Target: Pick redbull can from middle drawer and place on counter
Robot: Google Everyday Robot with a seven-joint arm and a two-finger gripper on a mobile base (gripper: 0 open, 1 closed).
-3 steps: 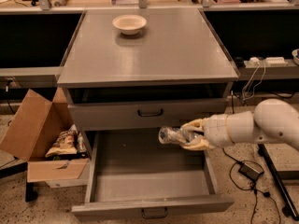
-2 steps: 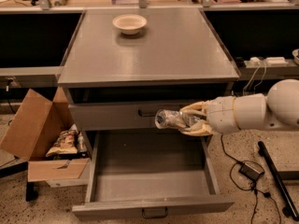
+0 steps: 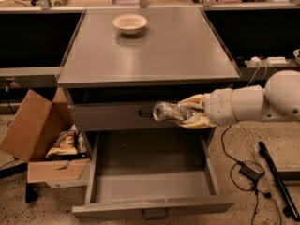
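My gripper (image 3: pixel 186 113) reaches in from the right on a white arm and is shut on the redbull can (image 3: pixel 164 111). The slim silvery can lies on its side, its end pointing left. It hangs in the air in front of the upper drawer front, above the open middle drawer (image 3: pixel 150 170). That drawer is pulled out at the bottom of the cabinet and I see nothing inside it. The counter (image 3: pixel 154 50) is the grey cabinet top, above and behind the can.
A cream bowl (image 3: pixel 130 22) stands at the back of the counter. An open cardboard box (image 3: pixel 33 130) with snack bags (image 3: pixel 65 144) sits on the floor at the left. Cables and a power brick (image 3: pixel 252 170) and a black bar (image 3: pixel 279 179) lie on the floor at the right.
My gripper has lifted the can up and to the left, from just above the open drawer to the height of the upper drawer front.
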